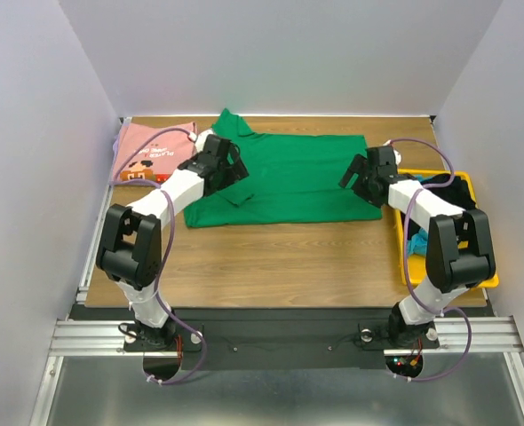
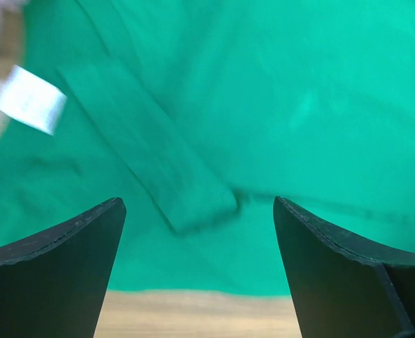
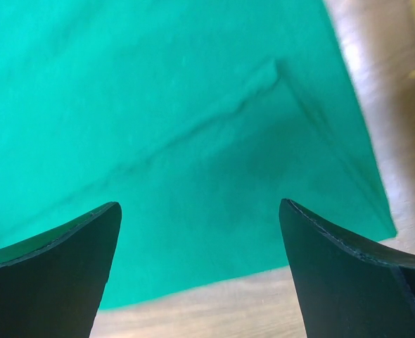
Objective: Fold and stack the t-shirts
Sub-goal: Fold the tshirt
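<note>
The green t-shirt lies spread across the back middle of the wooden table, a sleeve poking up at its far left. The pink t-shirt lies folded at the back left. My left gripper is open and empty above the green shirt's left part; in the left wrist view the gripper hovers over the green cloth, near its white neck label and a folded strip. My right gripper is open and empty above the shirt's right edge; the right wrist view shows the gripper over green cloth.
A yellow tray with dark and blue cloth in it stands at the right edge, beside the right arm. White walls enclose the table on three sides. Bare wood lies between the shirt and the arm bases.
</note>
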Action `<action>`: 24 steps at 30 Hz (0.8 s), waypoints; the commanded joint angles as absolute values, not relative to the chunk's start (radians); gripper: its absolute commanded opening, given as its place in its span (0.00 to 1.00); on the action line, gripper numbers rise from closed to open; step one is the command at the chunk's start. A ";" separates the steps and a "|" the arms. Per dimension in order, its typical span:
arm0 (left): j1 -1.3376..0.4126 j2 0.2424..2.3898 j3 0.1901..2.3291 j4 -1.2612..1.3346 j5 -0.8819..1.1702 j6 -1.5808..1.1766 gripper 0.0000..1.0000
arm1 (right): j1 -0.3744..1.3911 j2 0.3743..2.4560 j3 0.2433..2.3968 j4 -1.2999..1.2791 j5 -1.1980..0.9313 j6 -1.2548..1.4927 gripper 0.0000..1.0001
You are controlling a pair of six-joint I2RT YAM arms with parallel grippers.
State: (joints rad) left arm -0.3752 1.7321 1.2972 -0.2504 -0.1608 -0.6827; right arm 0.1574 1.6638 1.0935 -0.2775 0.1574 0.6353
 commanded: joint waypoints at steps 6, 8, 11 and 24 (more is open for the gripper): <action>-0.456 1.753 1.229 -0.190 -0.117 -0.709 0.93 | 0.166 1.670 0.996 -0.181 0.025 0.606 1.00; -0.457 1.766 1.224 -0.193 -0.120 -0.716 0.89 | 0.166 1.677 0.986 -0.178 0.038 0.609 1.00; -0.459 1.789 1.209 -0.190 -0.115 -0.718 0.83 | 0.166 1.693 0.976 -0.178 0.067 0.617 1.00; -0.459 1.888 1.270 -0.207 -0.146 -0.706 0.56 | 0.166 1.736 0.951 -0.176 0.090 0.624 1.00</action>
State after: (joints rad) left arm -0.4606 1.8557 1.2114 -0.2066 -0.1215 -0.7189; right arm 0.1585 1.7004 0.9783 -0.1894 0.0681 0.6212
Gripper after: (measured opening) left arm 0.616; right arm 0.998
